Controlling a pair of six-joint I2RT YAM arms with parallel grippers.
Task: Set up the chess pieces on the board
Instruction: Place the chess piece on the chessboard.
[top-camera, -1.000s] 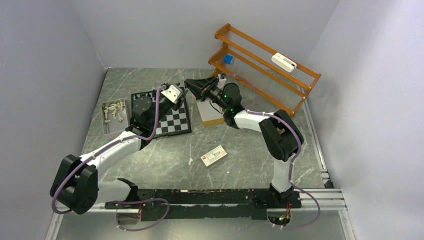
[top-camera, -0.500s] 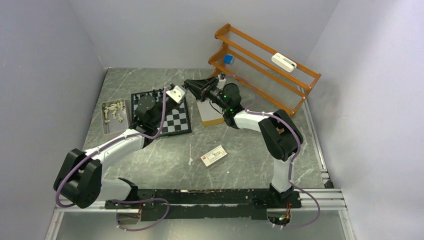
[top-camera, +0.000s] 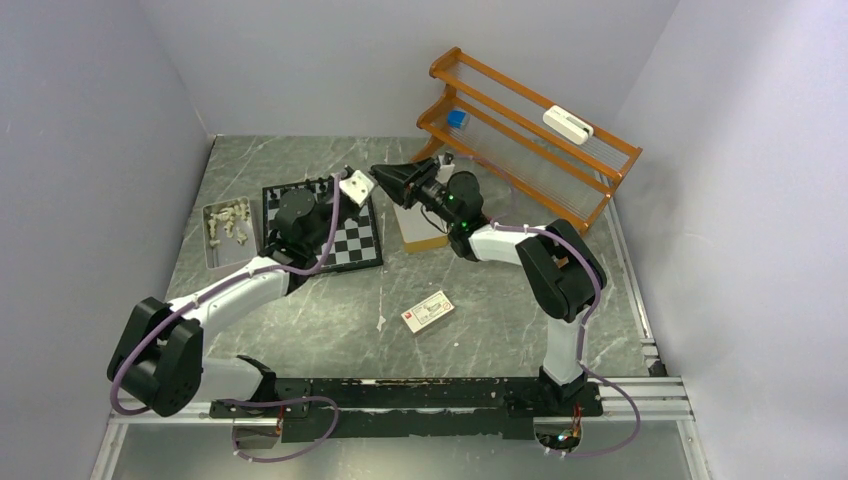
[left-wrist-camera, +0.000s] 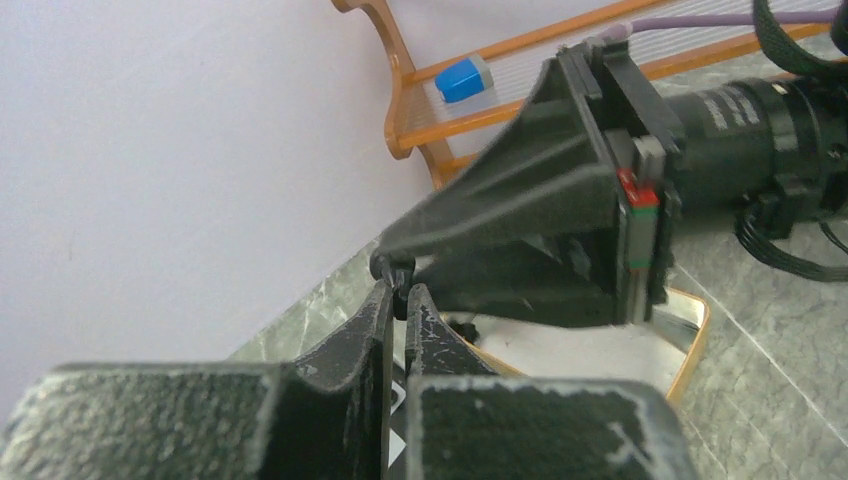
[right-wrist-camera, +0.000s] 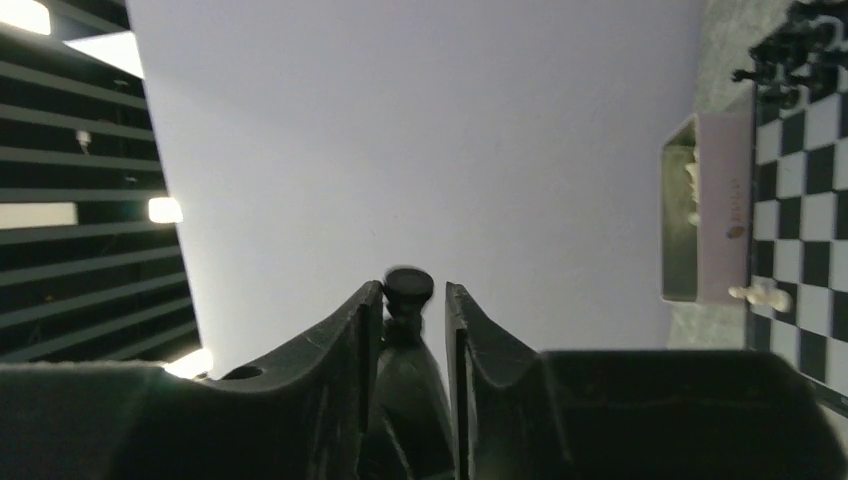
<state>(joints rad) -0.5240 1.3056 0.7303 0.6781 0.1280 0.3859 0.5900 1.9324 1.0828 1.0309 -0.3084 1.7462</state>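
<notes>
Nearest you, just past the arm bases, a small printed carton (top-camera: 427, 311) lies by itself on the worktop (top-camera: 480, 300), a grey-green marbled slab. Beyond it sits the board (top-camera: 325, 266), with black pieces (top-camera: 300, 187) ranked along its far edge. Just left of the board a tray (top-camera: 208, 262) holds the pale pieces (top-camera: 232, 218), and to its right stands a tan box (top-camera: 425, 240).

Above the board's far right corner, your two arms meet tip to tip over one black piece (right-wrist-camera: 408, 285). Your left jaws are pinched to a slit, with the piece caught at their fingertips (left-wrist-camera: 380, 300). Your right jaws flank its head with a sliver of gap on one side, and I cannot tell whether they bear on it.

That is your risk. If one side lets go before the other truly holds, or you pull away while both clamp, the piece will likely twist out and drop among the ranked pieces, knocking some over.

Farthest off, a wooden rack (top-camera: 530, 150) stands toward the back right, inside a booth of plain pale walls.
</notes>
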